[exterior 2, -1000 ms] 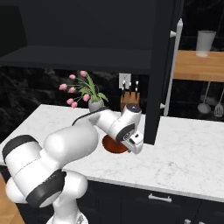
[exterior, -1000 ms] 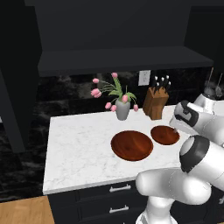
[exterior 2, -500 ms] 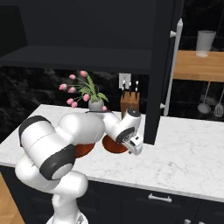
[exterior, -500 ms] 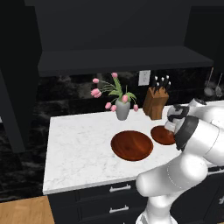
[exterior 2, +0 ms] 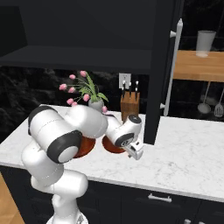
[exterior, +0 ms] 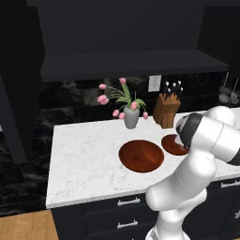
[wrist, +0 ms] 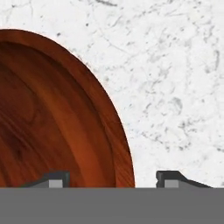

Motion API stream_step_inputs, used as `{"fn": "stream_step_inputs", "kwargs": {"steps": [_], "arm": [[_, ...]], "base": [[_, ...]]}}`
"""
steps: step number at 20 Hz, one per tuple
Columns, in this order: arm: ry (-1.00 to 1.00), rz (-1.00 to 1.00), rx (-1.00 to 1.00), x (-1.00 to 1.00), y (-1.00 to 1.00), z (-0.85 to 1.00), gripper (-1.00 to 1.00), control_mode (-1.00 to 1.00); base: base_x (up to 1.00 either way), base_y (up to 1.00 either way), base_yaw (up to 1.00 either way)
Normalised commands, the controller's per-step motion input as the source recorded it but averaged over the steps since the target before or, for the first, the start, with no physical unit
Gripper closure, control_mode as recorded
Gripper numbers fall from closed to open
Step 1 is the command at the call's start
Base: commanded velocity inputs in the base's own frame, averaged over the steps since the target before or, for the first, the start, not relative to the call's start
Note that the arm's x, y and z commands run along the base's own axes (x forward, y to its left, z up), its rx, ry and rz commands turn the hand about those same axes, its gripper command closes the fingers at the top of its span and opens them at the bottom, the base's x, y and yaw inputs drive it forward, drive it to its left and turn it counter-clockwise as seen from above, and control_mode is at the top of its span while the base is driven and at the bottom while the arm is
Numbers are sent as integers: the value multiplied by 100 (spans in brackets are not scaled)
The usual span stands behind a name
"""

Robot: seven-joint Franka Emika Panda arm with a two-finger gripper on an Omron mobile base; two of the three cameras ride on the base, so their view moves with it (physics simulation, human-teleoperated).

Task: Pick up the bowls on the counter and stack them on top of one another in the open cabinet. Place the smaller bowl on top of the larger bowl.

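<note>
The smaller bowl [exterior: 172, 144] lies on the counter [exterior: 84, 159] just right of the larger bowl [exterior: 140, 155]; both are glossy reddish-brown wood. My gripper [exterior 2: 134, 151] is down at the smaller bowl's near-right edge [exterior 2: 110, 147]. In the hand view the gripper [wrist: 113, 178] straddles the smaller bowl's rim [wrist: 124, 157], one fingertip [wrist: 57, 177] over the bowl's inside and the other over bare marble. The jaws stand apart and neither pad visibly touches the rim. The open cabinet [exterior: 131, 65] is above the counter, its dark shelf bare.
A grey vase of pink tulips [exterior: 131, 115] and a wooden knife block [exterior: 166, 110] stand behind the bowls by the backsplash. A tall dark cabinet door [exterior 2: 159, 74] hangs open right of the hand. Navy drawers [exterior: 122, 204] sit below the counter.
The arm has folded forward and the hand has come down onto the smaller bowl's rim. The jaws look somewhat narrower than before. Both bowls lie where they were.
</note>
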Motion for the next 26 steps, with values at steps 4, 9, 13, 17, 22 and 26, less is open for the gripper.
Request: {"fn": "stream_step_inputs", "kwargs": {"steps": [4,9,13,17,22,26], "arm": [[0,-1,0,3,0,0,100,-100],[-2,-3,0,0,0,31,100,-100],[-11,-2,0,-27,1,86,100,-100],[-12,0,0,-47,48,84,100,-100],[-17,0,0,-32,94,60,100,-100],[-15,1,0,-14,100,22,100,-100]], "base": [[0,0,0],[0,0,0],[0,0,0],[0,0,0],[0,0,0],[0,0,0]]}}
